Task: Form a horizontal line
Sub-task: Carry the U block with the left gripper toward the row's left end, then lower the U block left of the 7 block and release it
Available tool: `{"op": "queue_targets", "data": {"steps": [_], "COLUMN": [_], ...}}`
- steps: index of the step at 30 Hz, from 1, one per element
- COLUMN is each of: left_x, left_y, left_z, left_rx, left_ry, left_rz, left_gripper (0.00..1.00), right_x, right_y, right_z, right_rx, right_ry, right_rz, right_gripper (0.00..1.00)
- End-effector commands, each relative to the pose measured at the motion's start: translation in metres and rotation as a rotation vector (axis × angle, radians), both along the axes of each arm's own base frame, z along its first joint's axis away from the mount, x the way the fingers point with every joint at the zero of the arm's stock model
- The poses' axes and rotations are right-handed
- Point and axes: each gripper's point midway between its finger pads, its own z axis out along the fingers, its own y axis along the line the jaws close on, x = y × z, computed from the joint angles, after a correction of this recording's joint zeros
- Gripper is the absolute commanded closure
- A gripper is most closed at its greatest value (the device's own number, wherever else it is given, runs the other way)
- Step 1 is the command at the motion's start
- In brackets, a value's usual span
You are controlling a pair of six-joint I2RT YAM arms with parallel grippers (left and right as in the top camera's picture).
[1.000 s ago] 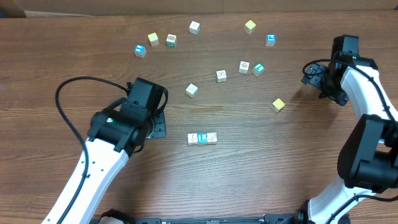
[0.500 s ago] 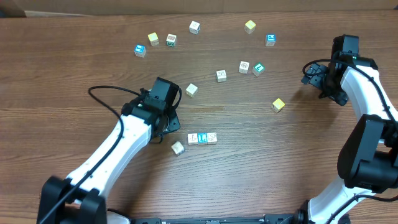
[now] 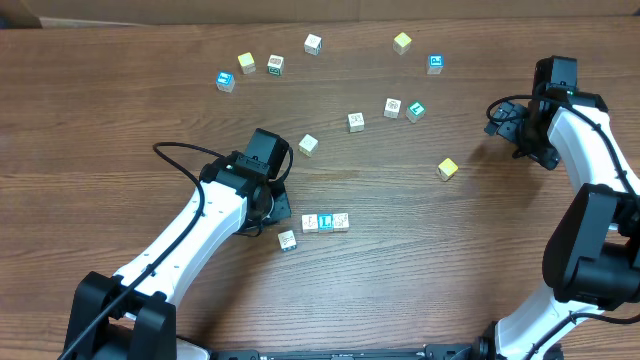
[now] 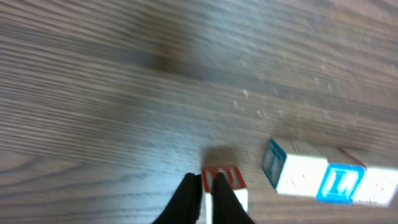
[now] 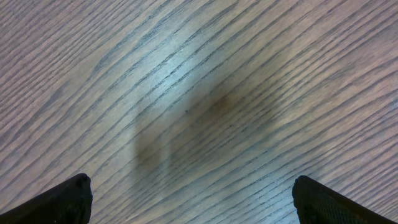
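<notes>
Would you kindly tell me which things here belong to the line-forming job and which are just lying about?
Job: row of three touching wooden letter cubes; loose red-marked wooden cube; left gripper.
Lying about: plain yellow wooden cube; scattered wooden letter cubes.

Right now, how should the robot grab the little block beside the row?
From above, pinching two opposite flat sides of the loose block. It sits free of the row and looks slightly askew, so turn the grip to match.
</notes>
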Motion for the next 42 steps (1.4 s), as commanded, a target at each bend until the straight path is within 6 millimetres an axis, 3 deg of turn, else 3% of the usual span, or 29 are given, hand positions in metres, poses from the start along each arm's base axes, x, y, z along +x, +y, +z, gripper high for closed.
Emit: {"op": "queue_targets", "data": {"steps": [1,3,5,6,7,8,10,24,35,42], "left_x": [-0.013,-0.017,-0.022,-0.025,-0.029,-0.031,-0.036,-0.049,-0.056,-0.059], "left_y": [-0.019,-0.021,-0.019,-0.018,-0.016,-0.014,-0.012,-0.031,-0.026,-0.026], "left_z": [-0.002,-0.002,-0.002,-0.003,-0.003,-0.004,-0.004,-0.015,-0.017,-0.036], "left_rx": [-0.091,-0.104,-0.098,-0.093,-0.087,-0.081,-0.072,-0.061,-0.039,-0.028], "left_ry": [0.056,0.073,0.096,0.108,0.124,0.135,0.153,0.154,0.184,0.253], "left_rz": [-0.096,-0.099,-0.099,-0.098,-0.097,-0.096,-0.094,-0.139,-0.134,-0.122], "left_gripper": [0.95,0.83,0.79,0.72,0.58,0.52,0.50,0.52,0.53,0.52], "right_x": [0.008,0.008,0.008,0.008,0.008,0.008,0.008,0.008,0.008,0.008], "right_y": [-0.002,-0.002,-0.002,-0.002,-0.002,-0.002,-0.002,-0.002,-0.002,-0.002], "right_z": [0.016,0.016,0.016,0.016,0.016,0.016,0.016,0.016,0.016,0.016], "right_rx": [-0.013,-0.013,-0.013,-0.013,-0.013,-0.013,-0.013,-0.013,-0.013,-0.013], "right_ry": [-0.045,-0.045,-0.045,-0.045,-0.045,-0.045,-0.045,-0.045,-0.046,-0.045], "right_rz": [0.000,0.000,0.000,0.000,0.000,0.000,0.000,0.000,0.000,0.000], "right_gripper": [0.00,0.00,0.00,0.00,0.00,0.00,0.00,0.00,0.00,0.00]}}
